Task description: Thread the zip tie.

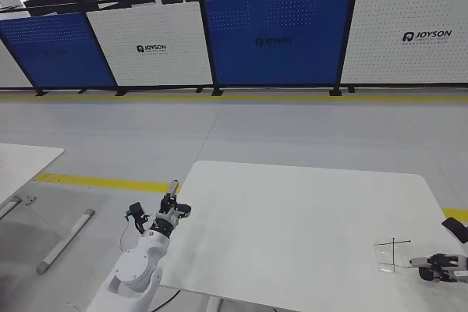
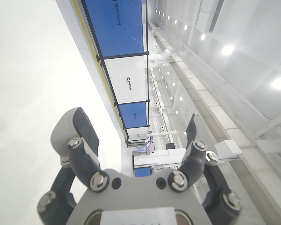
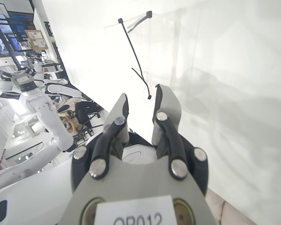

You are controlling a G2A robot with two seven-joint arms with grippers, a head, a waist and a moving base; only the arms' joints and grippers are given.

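Now, the zip tie (image 3: 133, 49) lies on the table (image 1: 296, 226) by its near right corner, with the right gripper (image 3: 142, 95) just beside it, jaws parted and empty. The left gripper (image 2: 135, 127) sits at the table's left edge, spread wide.

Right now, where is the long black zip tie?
Top view: the zip tie lies at the table's near right corner, just ahead of the open right gripper.

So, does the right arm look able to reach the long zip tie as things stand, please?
Probably yes: the right claw is open, facing the long zip tie, whose near end lies just ahead, nothing between.
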